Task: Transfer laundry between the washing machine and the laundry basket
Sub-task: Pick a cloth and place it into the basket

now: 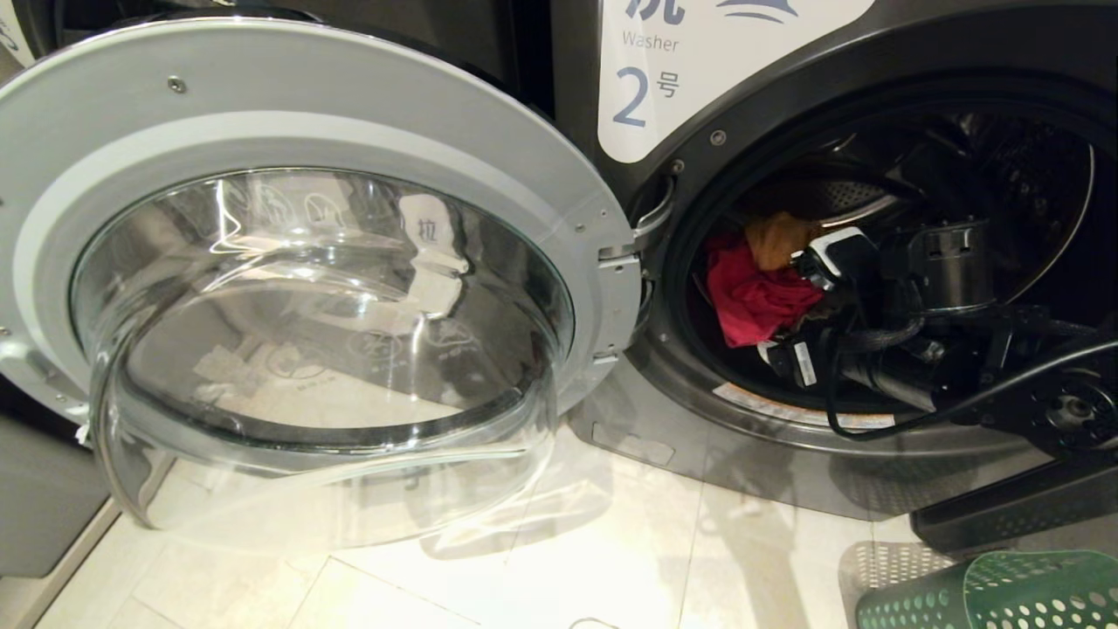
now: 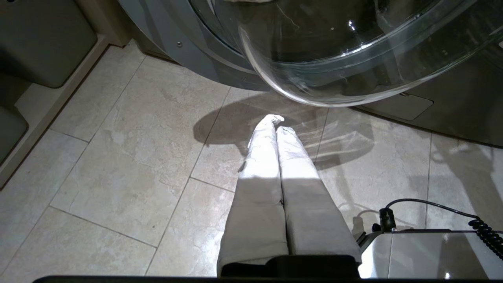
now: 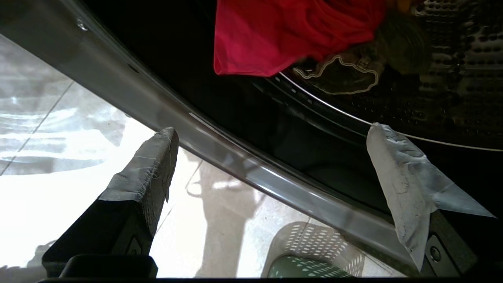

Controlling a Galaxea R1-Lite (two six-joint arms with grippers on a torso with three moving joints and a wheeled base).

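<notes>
The laundry sat inside the drum of the washing machine (image 1: 760, 454), the one with the white label (image 1: 690, 70) marked "2": a bright red-pink piece (image 1: 755, 297) slumped at the front of the drum, a mustard-orange piece (image 1: 777, 238) just behind it, and a dark olive piece with a pale stitched edge (image 3: 342, 74) lying against the red one on the perforated metal wall.

From my seat, the right gripper (image 3: 271, 149) hung at the lip of the drum opening with its fingers spread wide and nothing between them. One taped finger (image 3: 151, 157) stood over the tiled floor, the other (image 3: 397, 173) over the dark inside of the drum, so the machine's curved grey rim (image 3: 220, 145) ran straight across the gap between them. In the head view the right arm's black body and cables filled the lower right part of the opening and hid part of the clothes.

The door (image 1: 288, 288) stood swung fully out to the left, a broad silver ring around a deep bulging bowl of clear glass that reached down over the pale stone tiles (image 1: 541, 559). The left gripper (image 2: 279, 129) hung low beside that bowl, its cloth-wrapped fingers pressed together, holding nothing.

The laundry basket (image 1: 1004, 594), green plastic dotted with round holes, stood on the floor below the drum opening, near the right arm.
</notes>
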